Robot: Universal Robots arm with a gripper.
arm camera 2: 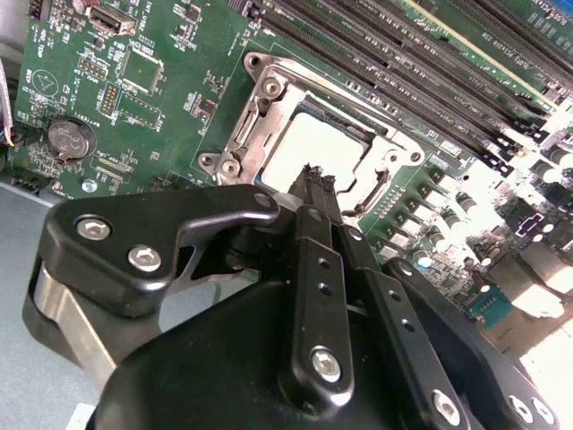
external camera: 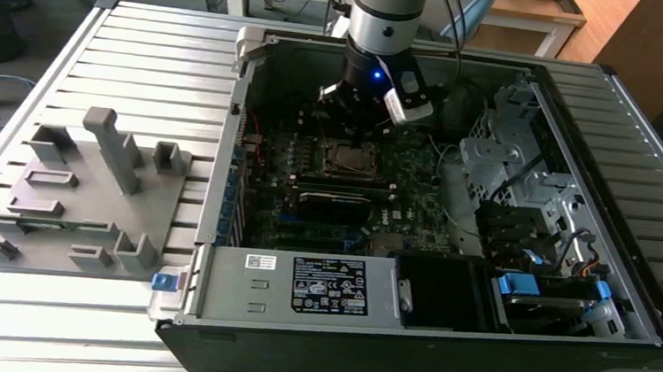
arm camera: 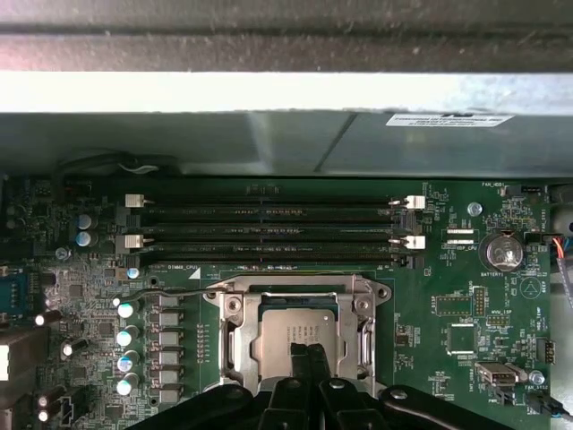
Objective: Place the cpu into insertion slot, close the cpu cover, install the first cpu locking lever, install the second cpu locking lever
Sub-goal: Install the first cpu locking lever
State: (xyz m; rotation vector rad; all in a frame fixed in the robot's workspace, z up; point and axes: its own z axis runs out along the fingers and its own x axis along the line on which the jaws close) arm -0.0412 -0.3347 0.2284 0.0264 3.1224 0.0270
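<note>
Pincer (arm camera: 305,351) fingers pressed together, gripping nothing, tips right over the cpu (arm camera: 285,324); contact unclear. The cpu sits in the insertion slot (arm camera: 231,307) directly under the tips, cpu cover (arm camera: 361,340) flat around it. The first wrist view shows long black memory slots (arm camera: 269,213) beyond the tips; the exterior view shows the open computer case (external camera: 300,281) on the slatted counter (external camera: 152,56).

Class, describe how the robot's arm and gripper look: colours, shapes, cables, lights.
The arm is a silver-grey cylinder with black bands and a blue light near the wrist; dark cables run alongside. The gripper is black, built of jointed link bars with silver screw heads.
</note>
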